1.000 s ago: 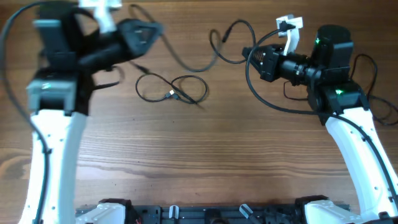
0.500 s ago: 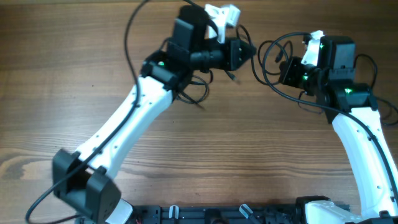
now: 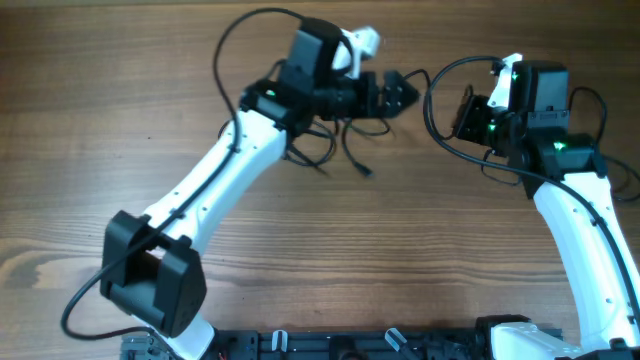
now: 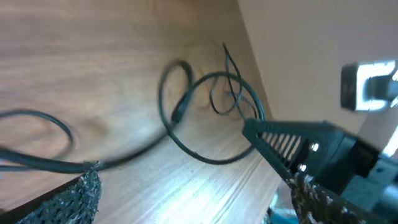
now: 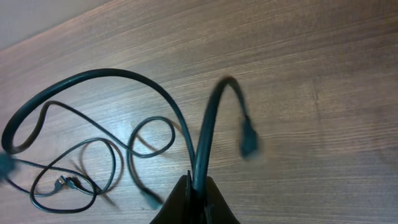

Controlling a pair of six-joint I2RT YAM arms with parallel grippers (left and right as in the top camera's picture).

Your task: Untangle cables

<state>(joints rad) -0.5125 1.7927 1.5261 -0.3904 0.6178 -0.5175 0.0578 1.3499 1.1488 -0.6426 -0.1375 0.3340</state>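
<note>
Thin black cables (image 3: 318,150) lie in loose loops on the wooden table under my left arm, one free plug end (image 3: 366,172) pointing toward the front. My left gripper (image 3: 397,94) hangs above the table's far middle, open and empty; in the left wrist view black cable loops and wood show between the mesh pads (image 4: 78,199). My right gripper (image 3: 466,116) faces it from the right, shut on a thicker black cable (image 5: 205,134) that arches up out of the closed gripper (image 5: 198,186). A blurred plug (image 5: 249,142) dangles from the arch. Thin loops (image 5: 74,177) lie beyond.
The far table edge (image 4: 249,68) runs well behind the cable loops. The right gripper's black ribbed finger (image 4: 283,140) shows close in front of my left gripper. Thick arm cables (image 3: 595,110) trail by the right arm. Bare wood (image 3: 380,260) fills the front half.
My left arm swung from the far left to the table's far middle, then its gripper opened and let a cable end drop to the table. The right gripper stayed shut on its cable.
</note>
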